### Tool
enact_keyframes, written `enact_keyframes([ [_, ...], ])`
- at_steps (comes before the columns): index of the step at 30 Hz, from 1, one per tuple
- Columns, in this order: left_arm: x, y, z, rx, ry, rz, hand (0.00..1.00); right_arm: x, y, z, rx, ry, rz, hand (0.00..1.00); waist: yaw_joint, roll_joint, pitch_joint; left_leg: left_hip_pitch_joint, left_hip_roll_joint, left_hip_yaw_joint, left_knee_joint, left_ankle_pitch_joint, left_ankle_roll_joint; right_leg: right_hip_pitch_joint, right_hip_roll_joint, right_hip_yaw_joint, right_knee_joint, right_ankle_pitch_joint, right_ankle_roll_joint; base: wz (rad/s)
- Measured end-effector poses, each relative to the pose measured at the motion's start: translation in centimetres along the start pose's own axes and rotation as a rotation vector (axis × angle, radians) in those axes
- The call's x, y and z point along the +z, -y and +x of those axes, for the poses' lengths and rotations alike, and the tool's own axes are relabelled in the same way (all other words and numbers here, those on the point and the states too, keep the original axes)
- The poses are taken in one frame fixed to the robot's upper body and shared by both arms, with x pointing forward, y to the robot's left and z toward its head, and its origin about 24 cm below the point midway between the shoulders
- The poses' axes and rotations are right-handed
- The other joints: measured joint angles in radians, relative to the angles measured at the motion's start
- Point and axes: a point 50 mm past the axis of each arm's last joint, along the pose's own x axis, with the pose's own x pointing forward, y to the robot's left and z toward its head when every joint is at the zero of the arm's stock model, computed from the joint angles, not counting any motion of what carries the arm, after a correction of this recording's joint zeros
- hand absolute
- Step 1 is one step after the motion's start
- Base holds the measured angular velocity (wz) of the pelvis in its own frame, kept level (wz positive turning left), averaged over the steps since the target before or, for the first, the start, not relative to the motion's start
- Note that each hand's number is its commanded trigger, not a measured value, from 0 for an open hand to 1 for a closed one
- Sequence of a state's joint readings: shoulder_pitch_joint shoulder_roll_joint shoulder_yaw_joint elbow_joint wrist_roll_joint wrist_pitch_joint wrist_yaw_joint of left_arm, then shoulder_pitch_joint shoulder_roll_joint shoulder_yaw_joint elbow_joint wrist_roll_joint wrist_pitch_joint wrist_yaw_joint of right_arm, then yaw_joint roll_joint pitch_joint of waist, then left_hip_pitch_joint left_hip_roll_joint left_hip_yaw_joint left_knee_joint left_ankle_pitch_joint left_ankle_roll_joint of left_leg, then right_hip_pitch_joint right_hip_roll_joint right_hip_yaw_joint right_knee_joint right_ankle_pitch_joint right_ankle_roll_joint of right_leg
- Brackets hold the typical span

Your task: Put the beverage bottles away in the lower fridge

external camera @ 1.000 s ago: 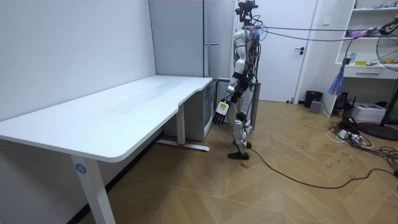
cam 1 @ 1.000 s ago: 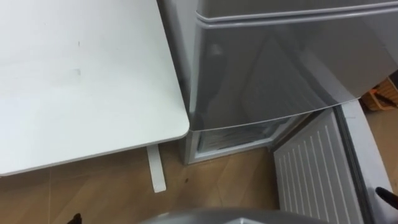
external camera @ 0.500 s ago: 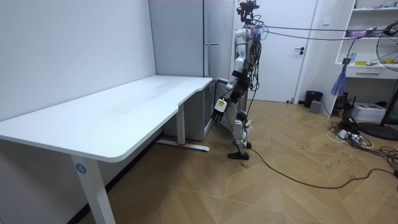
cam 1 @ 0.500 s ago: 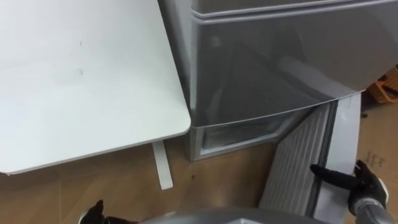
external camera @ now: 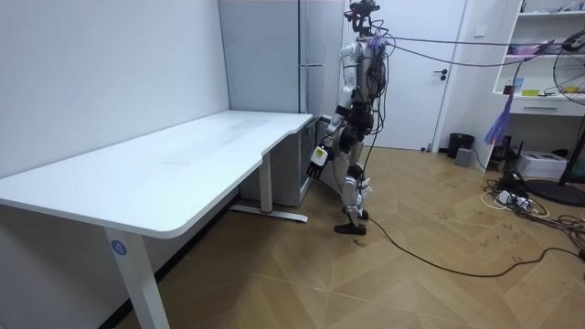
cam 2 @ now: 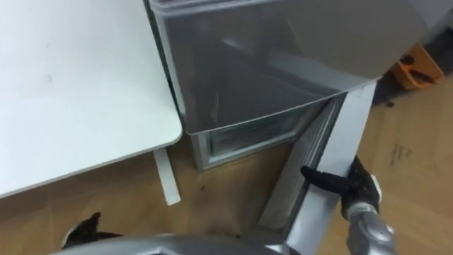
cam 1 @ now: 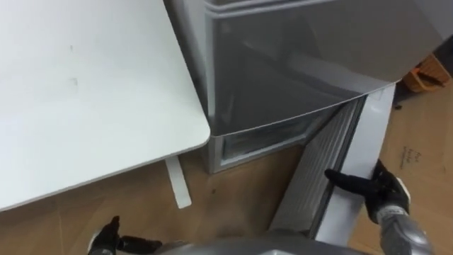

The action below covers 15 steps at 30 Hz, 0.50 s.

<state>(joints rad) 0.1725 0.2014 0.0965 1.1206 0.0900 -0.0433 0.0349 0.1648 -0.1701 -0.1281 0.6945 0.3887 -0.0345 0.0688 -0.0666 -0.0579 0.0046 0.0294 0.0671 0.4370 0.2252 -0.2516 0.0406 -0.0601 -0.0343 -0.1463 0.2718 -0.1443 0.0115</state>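
Fingers point(cam 1: 342, 181): straight on the fridge door point(cam 1: 320, 177), your right hand point(cam 1: 386, 197) at 4 o'clock.
Left hand point(cam 1: 106, 239): 7 o'clock, cut off, too dark to read.

White desk point(cam 1: 85, 92) on herringbone wooden floor point(cam 1: 141, 212).

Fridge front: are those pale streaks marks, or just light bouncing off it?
Left eye view: the fridge front is glossy, so the streaks look like reflections; right eye view: the same sheen; room view: the table is evenly lit, with soft shadow beneath.
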Motion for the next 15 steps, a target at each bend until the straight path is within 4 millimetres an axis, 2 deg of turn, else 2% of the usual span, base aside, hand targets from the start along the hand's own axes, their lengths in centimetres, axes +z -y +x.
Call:
enact_keyframes([
  [1, 0.0, 0.1, 0.0, 0.0, -0.004, 0.002, 0.0, 0.0, -0.2, 0.1, 0.008, -0.009, -0.006, 0.0, 0.015, 0.005, -0.0017, 0.008, 0.006, 0.024, -0.004, 0.0, 0.002, 0.001, -0.013, -0.056, 0.094, -0.034, -0.002, -0.6],
  [2, 0.2, 0.1, 0.0, -0.005, 0.002, -0.001, 0.0, 0.0, -0.3, 0.1, 0.012, -0.01, -0.012, 0.0, 0.029, 0.005, -0.0021, 0.014, 0.007, 0.04, -0.006, 0.0, 0.002, 0.014, -0.02, -0.079, 0.129, -0.051, 0.002, -0.78],
  [3, 0.3, 0.3, 0.0, -0.01, 0.007, -0.011, 0.0, 0.4, -0.6, 0.3, 0.026, -0.001, -0.024, 0.0, 0.06, 0.004, -0.0015, 0.016, 0.004, 0.077, -0.008, 0.0, 0.002, 0.037, -0.032, -0.085, 0.161, -0.08, 0.018, -0.79],
  [4, 0.4, 0.3, 0.0, -0.014, 0.012, -0.015, 0.0, 0.8, -1.1, 0.5, 0.042, 0.012, -0.031, 0.0, 0.071, 0.005, -0.0009, 0.008, 0.003, 0.085, 0.001, 0.0, 0.001, 0.061, -0.039, -0.086, 0.141, -0.09, 0.03, -0.58],
  [6, 0.8, 0.4, 0.0, -0.02, 0.029, -0.01, 0.0, 0.7, -1.6, 0.6, 0.062, 0.018, -0.044, 0.0, 0.071, 0.005, -0.0025, -0.001, 0.002, 0.084, 0.016, 0.0, 0.001, 0.082, -0.038, -0.086, 0.084, -0.092, 0.028, -0.1],
  [8, 1.5, 0.7, 0.0, -0.027, 0.056, -0.003, 0.0, 1.1, -2.9, 0.7, 0.111, 0.031, -0.062, 0.0, 0.073, 0.005, -0.0031, -0.004, -0.007, 0.083, 0.017, 0.009, -0.002, 0.095, -0.035, -0.088, 0.019, -0.093, 0.024, -0.11],
  [10, 2.1, 1.4, 0.1, -0.041, 0.071, -0.001, 0.0, 1.6, -3.8, 0.7, 0.152, 0.049, -0.061, 0.0, 0.075, 0.01, -0.0052, -0.011, -0.01, 0.085, 0.016, 0.015, -0.001, 0.095, -0.035, -0.107, -0.001, -0.089, 0.007, -0.09],
  [11, 2.4, 1.8, 0.1, -0.05, 0.078, -0.003, 0.0, 1.6, -4.3, 0.7, 0.179, 0.053, -0.058, 0.0, 0.075, 0.018, -0.0039, -0.01, -0.01, 0.085, 0.015, 0.018, -0.001, 0.095, -0.035, -0.108, -0.001, -0.088, 0.004, 0.0],
  [13, 2.6, 2.2, 0.1, -0.057, 0.082, -0.006, 0.0, 1.4, -5.0, 0.6, 0.22, 0.046, -0.071, 0.0, 0.076, 0.025, -0.008, -0.009, -0.01, 0.083, 0.013, 0.022, -0.001, 0.095, -0.036, -0.117, 0.0, -0.087, 0.003, 0.02],
  [15, 2.8, 2.4, 0.2, -0.064, 0.087, -0.005, 0.0, 1.3, -5.8, 0.5, 0.269, 0.037, -0.076, 0.0, 0.079, 0.028, -0.0082, -0.009, -0.01, 0.082, 0.011, 0.026, -0.001, 0.096, -0.036, -0.117, 0.001, -0.087, 0.002, 0.04],
])
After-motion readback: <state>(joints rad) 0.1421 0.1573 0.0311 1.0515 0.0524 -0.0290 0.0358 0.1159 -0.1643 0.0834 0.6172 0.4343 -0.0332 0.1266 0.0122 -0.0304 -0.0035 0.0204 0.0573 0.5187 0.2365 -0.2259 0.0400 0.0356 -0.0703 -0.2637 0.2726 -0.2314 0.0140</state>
